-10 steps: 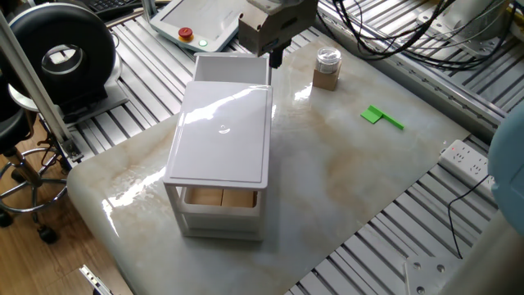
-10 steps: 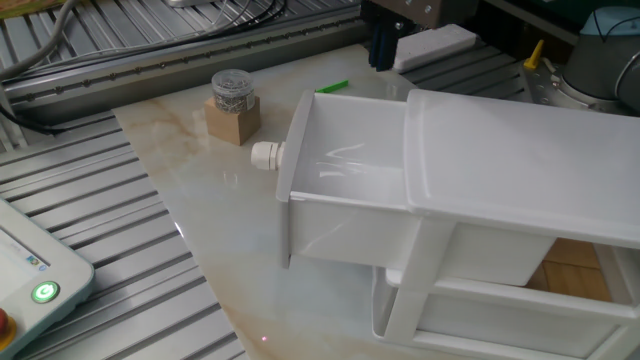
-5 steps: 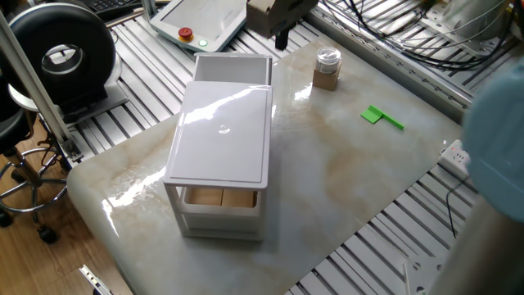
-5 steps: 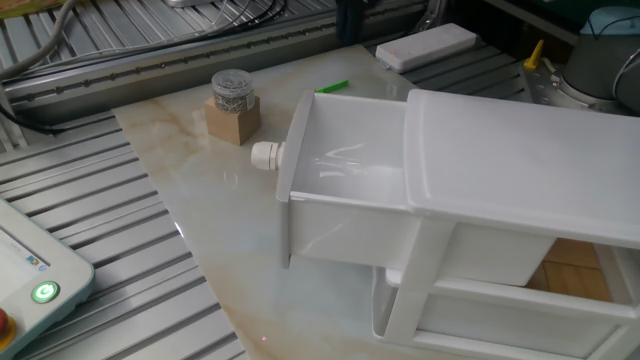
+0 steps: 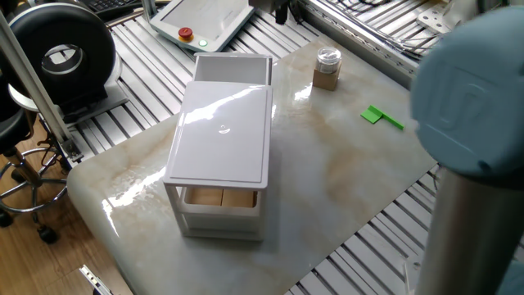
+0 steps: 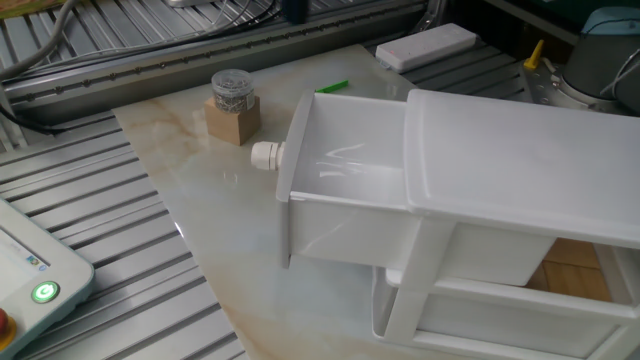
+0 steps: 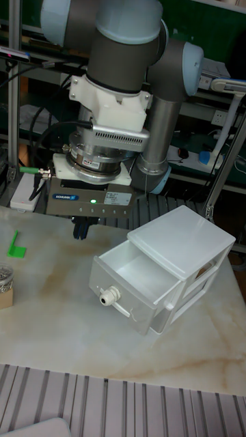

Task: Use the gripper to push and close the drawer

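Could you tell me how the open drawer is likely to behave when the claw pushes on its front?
The drawer looks empty, thin-walled plastic, so probably light and easy to slide. The small cabinet also seems light and may skid. An off-centre push beside the knob could skew it.

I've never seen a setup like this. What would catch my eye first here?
Probably the small white cabinet in the middle of the marble table, its top drawer pulled wide open and empty, a round knob on its front. Behind it looms the big grey robot arm, its claw hanging above the table, off the drawer.
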`<state>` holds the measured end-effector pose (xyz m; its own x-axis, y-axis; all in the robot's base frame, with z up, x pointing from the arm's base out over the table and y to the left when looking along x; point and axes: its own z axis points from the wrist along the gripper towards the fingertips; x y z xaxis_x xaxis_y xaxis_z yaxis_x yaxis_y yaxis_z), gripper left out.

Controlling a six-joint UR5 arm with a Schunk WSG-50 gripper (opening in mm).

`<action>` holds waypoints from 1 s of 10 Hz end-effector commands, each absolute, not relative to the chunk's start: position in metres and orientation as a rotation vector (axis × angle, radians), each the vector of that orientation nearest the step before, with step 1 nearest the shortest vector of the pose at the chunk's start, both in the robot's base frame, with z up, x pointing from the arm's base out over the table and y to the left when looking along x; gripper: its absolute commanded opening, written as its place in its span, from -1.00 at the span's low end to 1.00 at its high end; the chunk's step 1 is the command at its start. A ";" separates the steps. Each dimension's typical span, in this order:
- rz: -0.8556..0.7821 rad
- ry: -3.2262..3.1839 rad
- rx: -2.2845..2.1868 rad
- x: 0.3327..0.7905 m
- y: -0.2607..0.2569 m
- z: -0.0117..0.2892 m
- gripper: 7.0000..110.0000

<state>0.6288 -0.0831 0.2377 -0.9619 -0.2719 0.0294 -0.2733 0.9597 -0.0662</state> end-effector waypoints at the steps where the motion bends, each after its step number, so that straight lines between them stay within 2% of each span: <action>1: 0.154 -3.096 0.521 0.665 -0.092 0.234 -1.00; 7: 0.155 -3.158 0.691 0.700 -0.076 0.217 -1.00; 10: 0.149 -3.103 0.943 0.703 -0.071 0.213 -1.00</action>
<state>0.6964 -0.0794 0.2168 -0.8841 -0.4643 -0.0526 -0.4555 0.8814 -0.1249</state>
